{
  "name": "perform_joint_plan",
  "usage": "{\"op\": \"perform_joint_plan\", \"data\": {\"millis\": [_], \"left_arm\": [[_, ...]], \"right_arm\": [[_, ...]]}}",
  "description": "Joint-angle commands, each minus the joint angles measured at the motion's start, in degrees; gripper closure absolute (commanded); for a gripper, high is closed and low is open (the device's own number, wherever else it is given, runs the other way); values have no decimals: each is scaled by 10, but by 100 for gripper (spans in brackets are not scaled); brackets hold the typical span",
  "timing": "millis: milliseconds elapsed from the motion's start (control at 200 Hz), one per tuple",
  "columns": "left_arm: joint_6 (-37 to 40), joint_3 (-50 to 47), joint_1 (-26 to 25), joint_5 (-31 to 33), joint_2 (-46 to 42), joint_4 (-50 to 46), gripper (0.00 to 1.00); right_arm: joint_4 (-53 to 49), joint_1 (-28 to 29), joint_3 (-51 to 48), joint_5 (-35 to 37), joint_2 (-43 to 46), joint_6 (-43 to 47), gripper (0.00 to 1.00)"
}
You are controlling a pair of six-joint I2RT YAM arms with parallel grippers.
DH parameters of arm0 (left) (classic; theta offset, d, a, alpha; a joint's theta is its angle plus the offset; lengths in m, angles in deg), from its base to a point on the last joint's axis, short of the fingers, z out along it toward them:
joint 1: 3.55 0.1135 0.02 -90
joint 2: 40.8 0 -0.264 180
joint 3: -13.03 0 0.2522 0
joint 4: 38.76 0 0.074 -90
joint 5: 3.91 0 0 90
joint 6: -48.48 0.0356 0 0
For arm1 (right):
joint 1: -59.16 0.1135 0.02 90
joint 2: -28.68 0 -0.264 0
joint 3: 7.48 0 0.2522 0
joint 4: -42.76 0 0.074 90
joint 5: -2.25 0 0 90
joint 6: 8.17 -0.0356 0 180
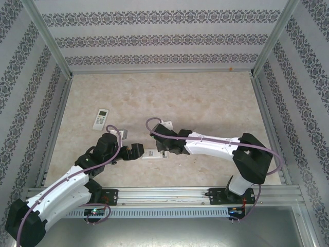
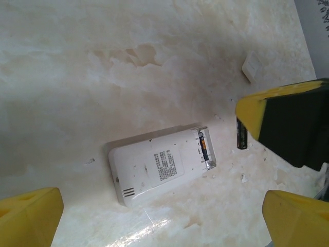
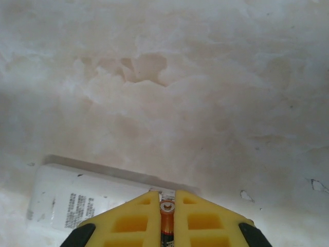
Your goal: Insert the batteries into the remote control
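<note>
The white remote control (image 2: 162, 167) lies face down on the marble table, its battery bay (image 2: 205, 149) open at the right end with one battery (image 2: 202, 148) lying inside. My right gripper (image 3: 166, 195) is shut on a copper-and-black battery (image 3: 166, 224), held upright just above the bay end of the remote (image 3: 87, 200). From the left wrist view that battery (image 2: 241, 140) hangs below the right gripper's yellow finger (image 2: 252, 110), slightly right of the bay. My left gripper (image 2: 162, 221) is open, wide apart over the remote's near side. From above, both grippers (image 1: 138, 151) (image 1: 163, 149) flank the remote (image 1: 150, 154).
A second white remote (image 1: 101, 119) with buttons facing up lies further back on the left. A small white lid-like piece (image 2: 253, 67) rests on the table beyond the right gripper. Metal frame rails and patterned walls enclose the table.
</note>
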State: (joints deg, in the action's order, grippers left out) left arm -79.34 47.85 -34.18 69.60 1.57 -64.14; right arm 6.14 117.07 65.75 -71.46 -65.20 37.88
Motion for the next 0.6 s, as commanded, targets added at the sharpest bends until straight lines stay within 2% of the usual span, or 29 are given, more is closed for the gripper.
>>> {"op": "perform_joint_plan", "data": {"millis": [0,594], "left_arm": [[-10,-9,0,-12,-7,14,0],[-8,-6,0,-8,-6,12,0]], "right_arm": [[23,6,-13,22,-24,-8,90],[54,19,-52,13,-48,-49,86]]}}
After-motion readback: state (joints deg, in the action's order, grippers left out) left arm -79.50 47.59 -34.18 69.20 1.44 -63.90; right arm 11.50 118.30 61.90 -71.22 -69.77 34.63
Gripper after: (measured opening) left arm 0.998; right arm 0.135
